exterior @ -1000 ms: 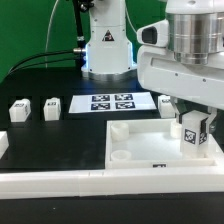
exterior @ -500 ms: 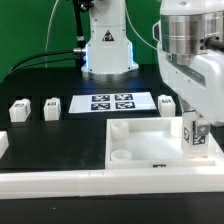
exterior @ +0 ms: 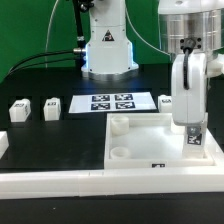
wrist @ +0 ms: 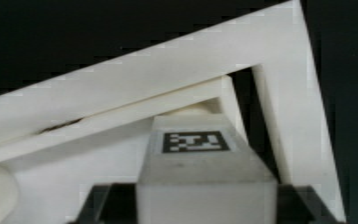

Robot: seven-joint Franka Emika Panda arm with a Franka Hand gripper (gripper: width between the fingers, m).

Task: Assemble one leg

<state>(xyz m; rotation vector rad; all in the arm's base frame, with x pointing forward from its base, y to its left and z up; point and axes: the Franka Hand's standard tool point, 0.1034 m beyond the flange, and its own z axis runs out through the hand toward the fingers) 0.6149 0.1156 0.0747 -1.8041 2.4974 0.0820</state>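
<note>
My gripper [exterior: 192, 128] is shut on a leg [exterior: 196, 141], a small white post with a black-and-white marker. It holds the leg upright over the front right corner of the white square tray-like piece [exterior: 150, 146] on the exterior view's right. In the wrist view the leg [wrist: 197, 150] sits between the two black fingers [wrist: 115, 206] of my gripper [wrist: 202, 206], with the tray's corner rim [wrist: 176, 70] beyond it. Whether the leg touches the tray I cannot tell. Three more legs stand on the black table: two on the left [exterior: 18, 110] [exterior: 51, 107], one behind the tray [exterior: 166, 101].
The marker board [exterior: 110, 102] lies flat behind the tray. The arm's white base [exterior: 107, 45] stands at the back centre. A long white ledge [exterior: 60, 182] runs along the front. A small white part [exterior: 3, 145] sits at the left edge.
My gripper has turned about its vertical axis with the leg, staying over the tray's front right corner. The loose legs have not moved.
</note>
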